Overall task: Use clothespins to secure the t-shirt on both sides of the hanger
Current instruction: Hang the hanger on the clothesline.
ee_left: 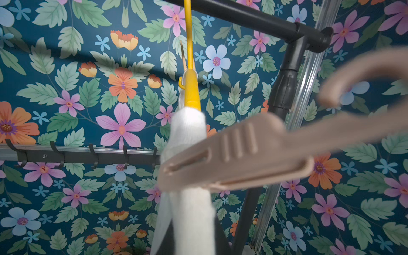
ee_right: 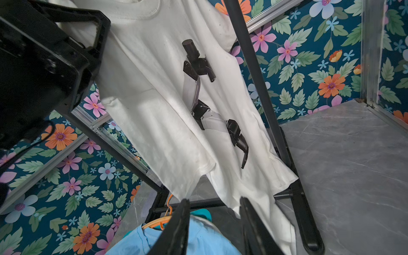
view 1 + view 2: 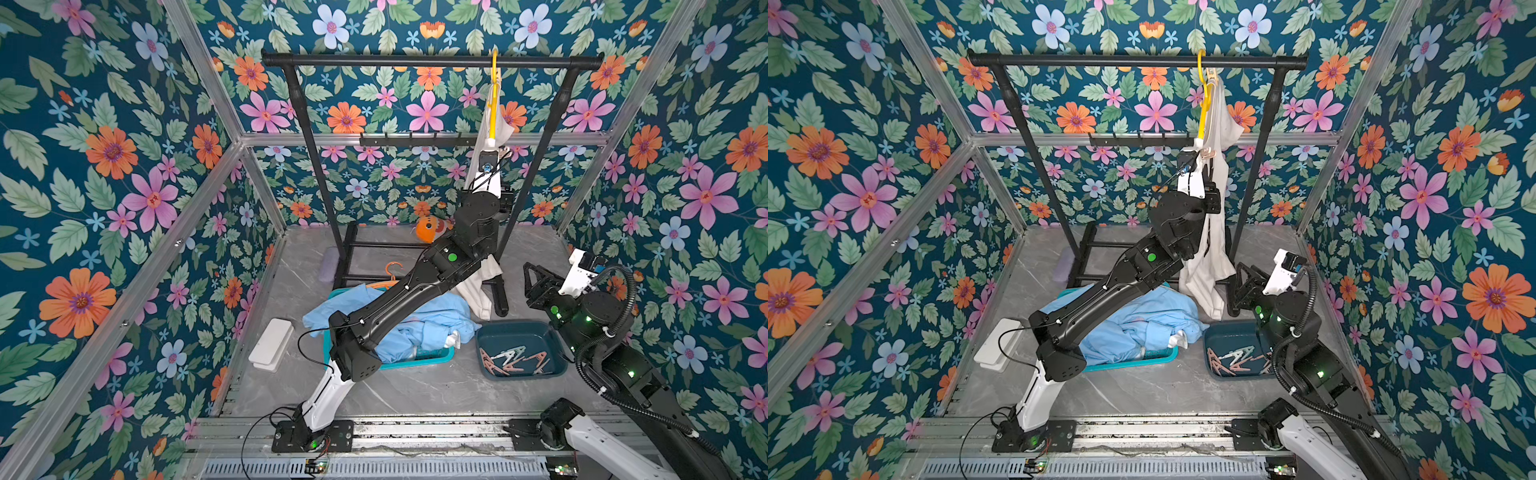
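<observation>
The white t-shirt (image 3: 1212,249) hangs on a yellow hanger (image 3: 1202,108) from the black rack. In the left wrist view a beige clothespin (image 1: 231,159) is clipped across the shirt-covered end of the hanger (image 1: 191,88). A second clothespin (image 3: 1211,75) sits by the hook. My left gripper (image 3: 1200,161) is raised to that hanger end, and its dark fingers press on either side of the white cloth (image 1: 192,220). My right gripper (image 2: 215,225) stands open and empty near the shirt's hem (image 2: 198,172). Several clothespins (image 3: 513,358) lie in a dark tray (image 3: 486,332).
The rack's top bar (image 3: 432,61) and posts stand at the back. A teal basket (image 3: 432,358) holds a blue shirt (image 3: 419,328) and an orange hanger (image 3: 392,274). An orange plush toy (image 3: 430,228) and a white box (image 3: 272,343) lie on the floor.
</observation>
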